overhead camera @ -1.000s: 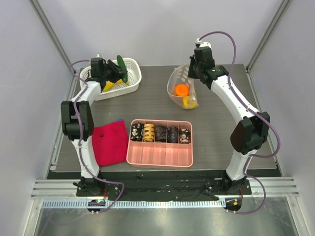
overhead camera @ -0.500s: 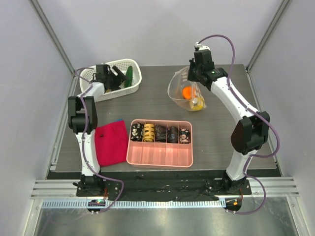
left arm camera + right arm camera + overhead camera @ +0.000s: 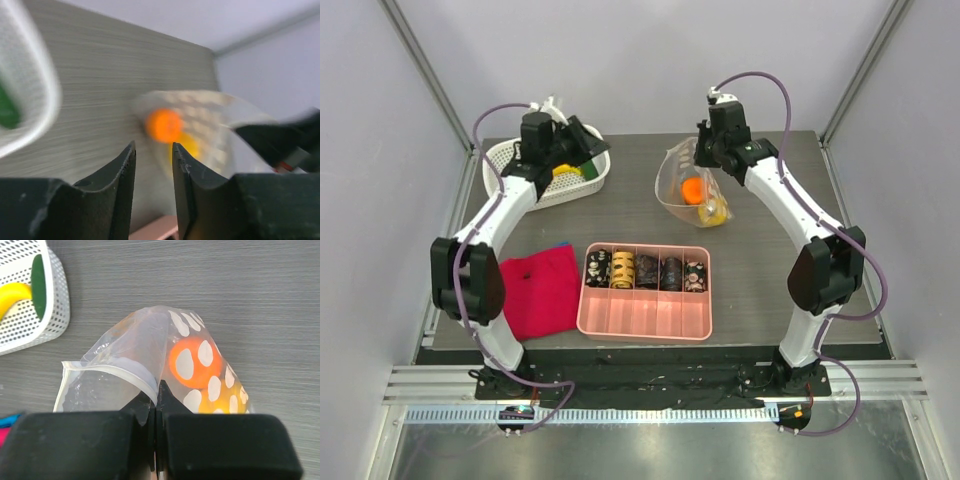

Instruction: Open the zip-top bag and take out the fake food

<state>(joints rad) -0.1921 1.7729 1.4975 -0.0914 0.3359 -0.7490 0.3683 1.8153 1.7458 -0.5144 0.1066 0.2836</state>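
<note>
The zip-top bag [image 3: 688, 185] is clear with cream spots and hangs over the back of the table. My right gripper [image 3: 706, 158] is shut on its open rim. In the right wrist view the jaws of that gripper [image 3: 156, 385] pinch the bag [image 3: 145, 347] at the zip strip. An orange piece [image 3: 192, 362] and a yellow-orange piece [image 3: 225, 399] lie inside. My left gripper [image 3: 582, 142] is open and empty above the white basket [image 3: 515, 185]. In the left wrist view that gripper [image 3: 152, 147] faces the blurred bag [image 3: 210, 115] and the orange piece [image 3: 164, 125].
The white basket [image 3: 35, 315] holds a yellow banana [image 3: 12, 292] and a green piece [image 3: 37, 272]. A pink tray [image 3: 645, 310] with dark patterned cylinders stands at the front middle. A red cloth [image 3: 540, 290] lies to its left.
My left gripper rose out of the basket and swung right to face the bag, leaving the green piece in the basket. My right gripper shifted slightly left with the bag.
</note>
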